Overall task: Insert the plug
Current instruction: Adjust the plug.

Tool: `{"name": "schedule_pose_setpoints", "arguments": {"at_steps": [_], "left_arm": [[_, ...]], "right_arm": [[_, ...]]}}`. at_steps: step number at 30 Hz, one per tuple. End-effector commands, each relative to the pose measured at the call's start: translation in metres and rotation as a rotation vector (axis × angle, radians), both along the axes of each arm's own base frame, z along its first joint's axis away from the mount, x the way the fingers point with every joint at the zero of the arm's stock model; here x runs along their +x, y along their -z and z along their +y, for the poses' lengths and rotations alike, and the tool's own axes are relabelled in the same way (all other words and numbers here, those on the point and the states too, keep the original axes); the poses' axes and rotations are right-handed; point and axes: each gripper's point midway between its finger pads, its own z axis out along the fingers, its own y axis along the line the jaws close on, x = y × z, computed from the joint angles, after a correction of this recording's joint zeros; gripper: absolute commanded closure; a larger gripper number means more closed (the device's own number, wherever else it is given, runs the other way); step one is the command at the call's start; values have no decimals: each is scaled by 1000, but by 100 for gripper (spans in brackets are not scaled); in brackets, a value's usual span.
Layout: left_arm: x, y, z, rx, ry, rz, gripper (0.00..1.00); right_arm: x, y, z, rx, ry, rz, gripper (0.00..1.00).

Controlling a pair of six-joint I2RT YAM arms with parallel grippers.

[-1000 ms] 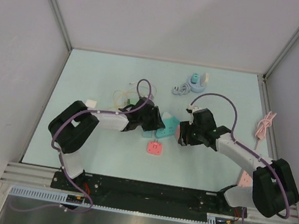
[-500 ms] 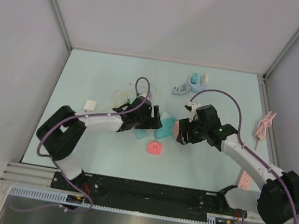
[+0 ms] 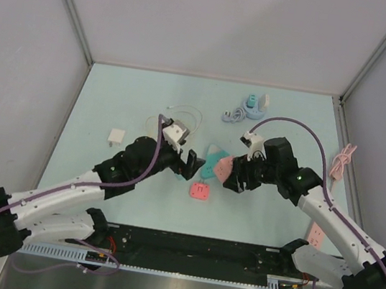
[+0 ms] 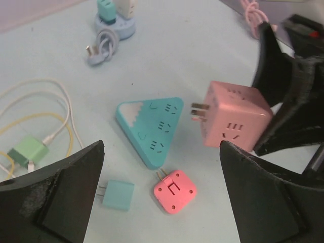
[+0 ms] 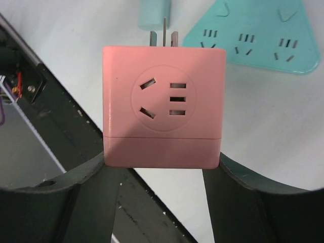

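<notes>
My right gripper [image 5: 162, 161] is shut on a pink cube plug [image 5: 164, 106], its fingers [image 5: 96, 174] clamping both sides. The cube [image 3: 223, 167] hangs well above the table, and its metal prongs [image 4: 197, 109] point at the right corner of the teal triangular socket strip [image 4: 152, 126], a small gap away. The strip [image 3: 211, 159] lies flat with its sockets up. My left gripper [image 4: 162, 147] is open wide above the table, just left of the strip, and holds nothing. In the top view the left gripper [image 3: 192, 160] sits just left of the strip.
A flat pink square plug [image 4: 174, 191] and a small teal charger [image 4: 118, 195] lie just near of the strip. A green charger [image 4: 26, 151] with white and yellow cables lies left. A blue round base [image 3: 255, 104] and grey cable [image 3: 232, 114] sit behind; a pink cable [image 3: 343, 163] lies right.
My left gripper has opened, let go of the teal strip and moved up. My right gripper has kept the pink cube and lifted it higher.
</notes>
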Motion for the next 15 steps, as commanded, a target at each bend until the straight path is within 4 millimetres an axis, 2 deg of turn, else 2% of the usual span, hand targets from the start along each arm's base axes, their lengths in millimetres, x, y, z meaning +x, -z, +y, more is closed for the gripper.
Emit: {"name": "schedule_pose_setpoints", "arguments": {"at_steps": [1, 10, 15], "left_arm": [[-24, -16, -7, 202, 146, -249, 0], [-67, -15, -18, 527, 328, -524, 0], [-71, -28, -18, 601, 357, -673, 0]], "right_arm": [[-11, -43, 16, 94, -94, -68, 100], [-38, -54, 29, 118, -221, -78, 100], [-49, -51, 33, 100, -262, -76, 100]]}}
